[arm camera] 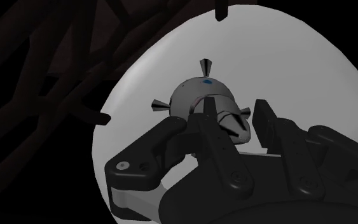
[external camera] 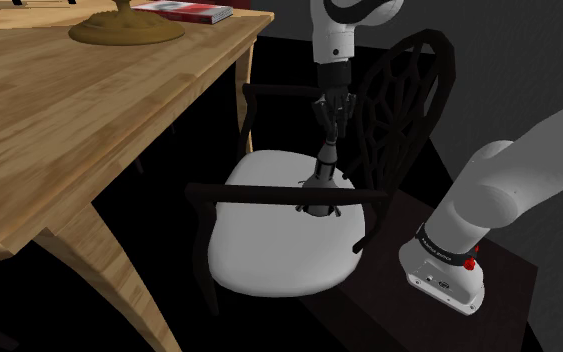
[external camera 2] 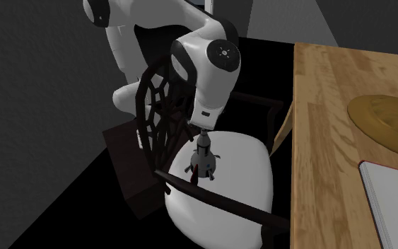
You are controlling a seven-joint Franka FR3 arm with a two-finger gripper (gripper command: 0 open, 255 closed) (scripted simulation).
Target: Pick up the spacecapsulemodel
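Note:
The space capsule model (external camera: 321,188) is a grey metallic cone with small dark fins around its base. It stands upright on the white seat (external camera: 259,240) of a dark-framed chair. My gripper (external camera: 329,140) comes straight down onto it and is open above its narrow nose. In the second exterior view the capsule (external camera 2: 203,161) stands under the gripper (external camera 2: 203,136), on the seat (external camera 2: 243,177). In the wrist view the fingers (arm camera: 199,127) are apart at the capsule's tip, with the gripper (arm camera: 231,119) above the seat (arm camera: 298,63). Its base touches the seat.
The chair's dark lattice back (external camera: 409,90) stands close behind the gripper, and an armrest bar (external camera: 289,193) crosses in front of the capsule. A wooden table (external camera: 69,120) with a round wooden base (external camera: 124,30) and a red-and-white book (external camera: 184,10) borders the chair.

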